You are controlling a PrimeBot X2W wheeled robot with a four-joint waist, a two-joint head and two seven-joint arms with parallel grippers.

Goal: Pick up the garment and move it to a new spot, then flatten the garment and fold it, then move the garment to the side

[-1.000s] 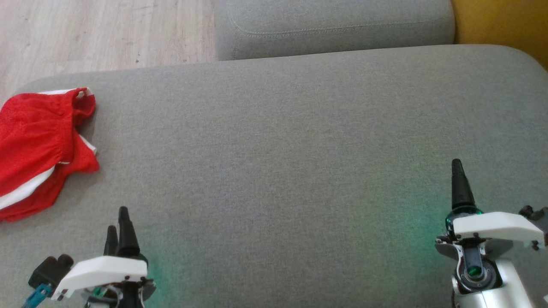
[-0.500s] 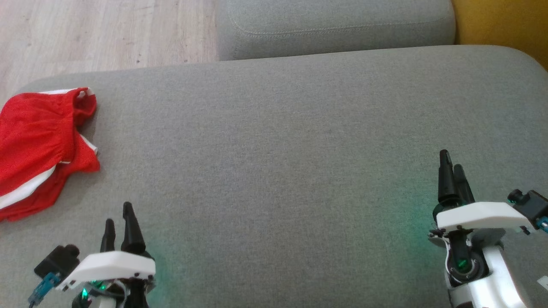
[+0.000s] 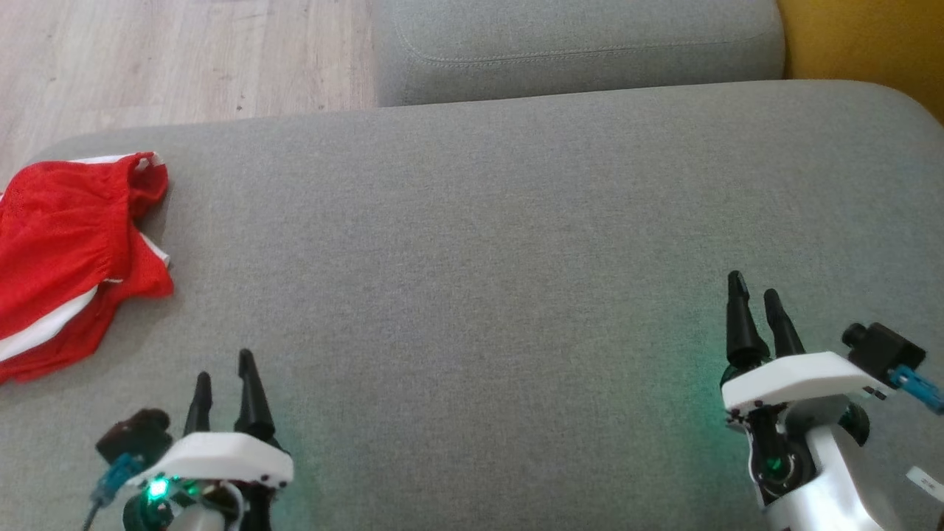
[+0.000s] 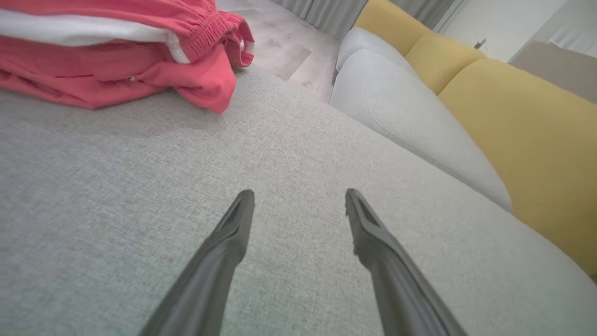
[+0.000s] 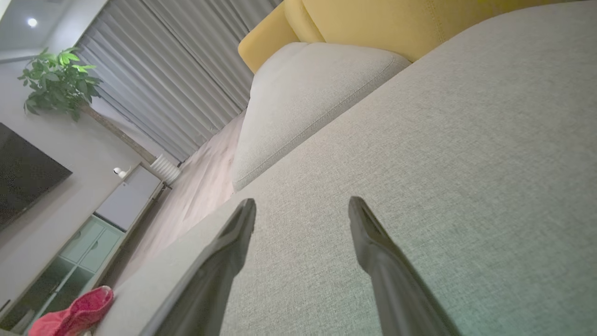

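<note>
A small white tag (image 3: pixel 923 479) beside the right forearm carries marks too small to read. The work surface is a wide grey fabric sofa seat (image 3: pixel 472 221), with a second grey cushion (image 3: pixel 575 44) beyond it, a yellow backrest (image 3: pixel 863 37) at the far right and a pale wooden floor (image 3: pixel 184 51) at the far left. The right wrist view takes in grey curtains (image 5: pixel 186 70), a leafy plant (image 5: pixel 60 79), a dark screen (image 5: pixel 23 182) and a low cabinet (image 5: pixel 93 233). The garment (image 3: pixel 66 251), red with white stripes, lies bunched at the seat's left end, partly cut off by the head view's left edge, so its full shape is hard to make out. The left gripper (image 3: pixel 223 366) hovers over bare fabric, apart from the garment, its jaws spread wide and empty. The right gripper (image 3: pixel 753 284) is far off on the right, its jaws likewise wide and empty.
</note>
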